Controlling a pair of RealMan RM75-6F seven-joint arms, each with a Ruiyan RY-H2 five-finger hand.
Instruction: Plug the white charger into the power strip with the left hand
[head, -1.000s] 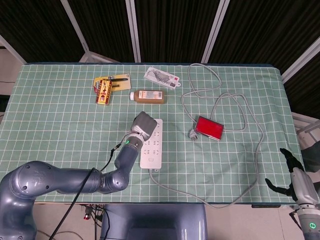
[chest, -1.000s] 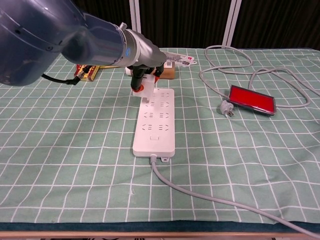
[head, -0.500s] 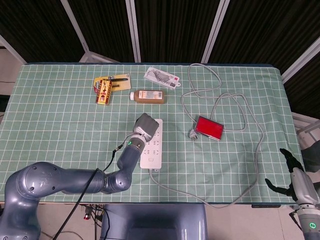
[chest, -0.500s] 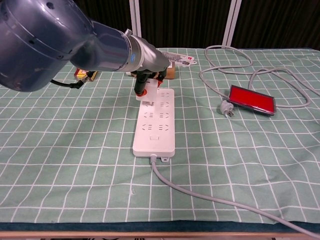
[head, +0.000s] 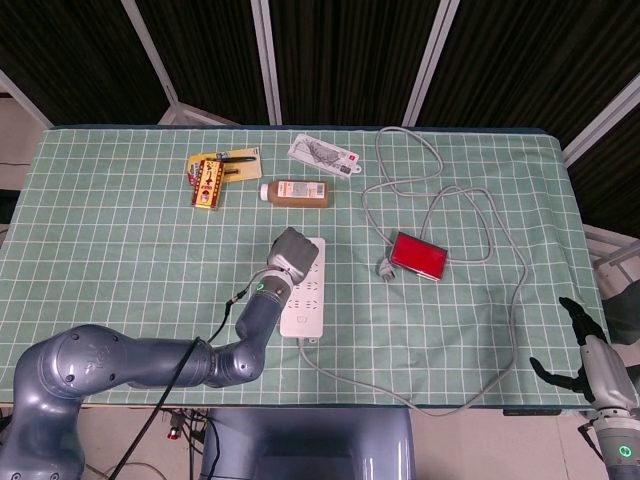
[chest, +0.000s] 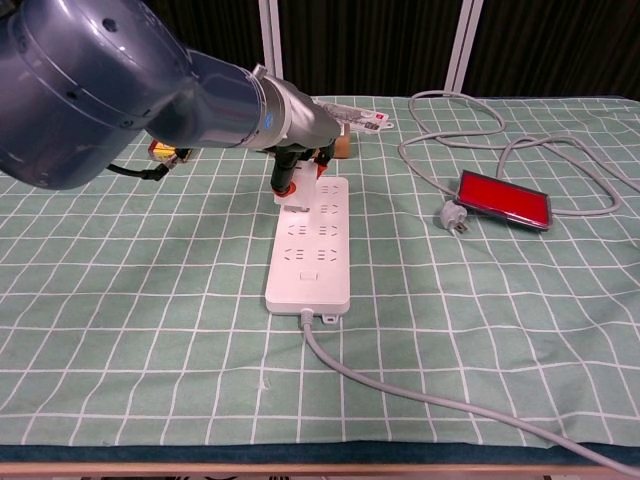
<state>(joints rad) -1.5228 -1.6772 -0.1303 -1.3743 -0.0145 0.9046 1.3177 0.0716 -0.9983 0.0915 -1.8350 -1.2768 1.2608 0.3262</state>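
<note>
The white power strip (head: 306, 295) (chest: 311, 250) lies lengthwise at mid-table, its grey cord running off toward the front. My left hand (head: 292, 251) (chest: 301, 158) hovers over the strip's far end. It grips the white charger (chest: 291, 187), whose lower end touches or nearly touches the far sockets. In the head view the hand hides the charger. My right hand (head: 588, 349) hangs off the table's near right corner, fingers apart and holding nothing.
A red flat device (head: 418, 256) (chest: 504, 198) and a loose grey plug (head: 383, 267) (chest: 452, 217) with looping cable lie right of the strip. A brown bottle (head: 295, 192), a yellow-red box (head: 207, 180) and a white packet (head: 324, 155) sit behind it.
My left hand has shifted a little to the right and nearer, bringing the charger from beside the strip's far left corner to over its far sockets. The right hand has stayed still.
</note>
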